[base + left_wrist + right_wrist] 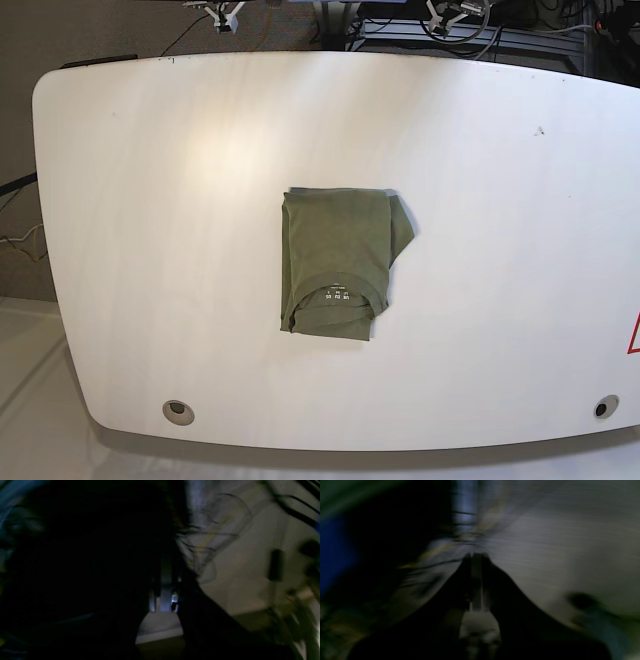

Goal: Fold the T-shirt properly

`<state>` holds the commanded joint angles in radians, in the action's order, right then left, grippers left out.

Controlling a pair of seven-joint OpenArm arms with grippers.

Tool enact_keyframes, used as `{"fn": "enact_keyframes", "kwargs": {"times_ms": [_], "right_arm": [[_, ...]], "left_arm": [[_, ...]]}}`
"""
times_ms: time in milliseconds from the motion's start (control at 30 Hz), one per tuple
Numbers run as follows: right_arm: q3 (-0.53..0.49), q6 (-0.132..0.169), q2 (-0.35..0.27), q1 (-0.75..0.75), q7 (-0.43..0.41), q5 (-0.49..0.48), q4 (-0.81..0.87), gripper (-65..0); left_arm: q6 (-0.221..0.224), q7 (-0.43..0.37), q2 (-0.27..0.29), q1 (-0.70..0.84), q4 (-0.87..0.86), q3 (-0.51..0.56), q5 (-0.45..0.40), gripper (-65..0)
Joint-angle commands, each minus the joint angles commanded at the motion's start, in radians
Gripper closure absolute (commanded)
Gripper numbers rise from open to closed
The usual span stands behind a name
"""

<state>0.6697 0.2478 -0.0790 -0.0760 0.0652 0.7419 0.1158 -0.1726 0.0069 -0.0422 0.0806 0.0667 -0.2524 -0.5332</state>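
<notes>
The olive-green T-shirt (337,262) lies folded into a compact rectangle at the middle of the white table (150,200), collar and white neck label toward the front edge, one folded edge sticking out at its upper right. Both my grippers show small at the top edge of the base view. The left wrist view is dark and blurred; my left gripper (167,580) appears with its fingers together and nothing between them. The right wrist view is also blurred; my right gripper (475,555) has its fingers pressed together and empty. The T-shirt shows in neither wrist view.
Two round grommet holes sit near the table's front edge, one at the left (178,409) and one at the right (602,407). Cables and mounts (450,20) lie behind the far edge. A red mark (634,335) is at the right edge.
</notes>
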Motion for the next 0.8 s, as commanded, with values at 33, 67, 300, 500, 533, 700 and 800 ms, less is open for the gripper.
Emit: {"fn": "enact_keyframes", "kwargs": {"times_ms": [33, 67, 300, 500, 533, 700, 800], "right_arm": [[0.002, -0.017, 0.011, 0.000, 0.002, 0.020, 0.005, 0.0], [0.002, -0.023, 0.018, 0.000, 0.002, 0.029, 0.006, 0.0], [0.002, -0.040, 0.069, 0.009, 0.003, 0.077, 0.005, 0.0], [0.002, -0.066, 0.095, 0.011, 0.000, 0.078, 0.005, 0.0], [0.002, -0.071, 0.101, 0.012, -0.002, 0.078, 0.006, 0.0], [0.002, -0.074, 0.107, 0.012, -0.003, 0.078, 0.008, 0.0], [0.002, -0.074, 0.103, 0.012, -0.008, 0.077, 0.009, 0.0]], "left_arm": [[0.018, -0.006, 0.005, 0.008, 0.008, 0.000, -0.002, -0.9], [0.029, -0.009, 0.006, 0.011, 0.009, 0.000, -0.002, -0.9], [0.138, -0.038, 0.020, 0.012, 0.008, 0.000, -0.002, -0.9], [0.170, -0.041, 0.028, 0.014, 0.008, 0.000, -0.002, -0.9], [0.170, -0.041, 0.028, 0.014, 0.008, 0.000, -0.002, -0.9], [0.170, -0.041, 0.029, 0.014, 0.008, 0.000, 0.002, -0.9], [0.170, -0.041, 0.029, 0.014, 0.011, 0.000, 0.003, -0.9]]}}
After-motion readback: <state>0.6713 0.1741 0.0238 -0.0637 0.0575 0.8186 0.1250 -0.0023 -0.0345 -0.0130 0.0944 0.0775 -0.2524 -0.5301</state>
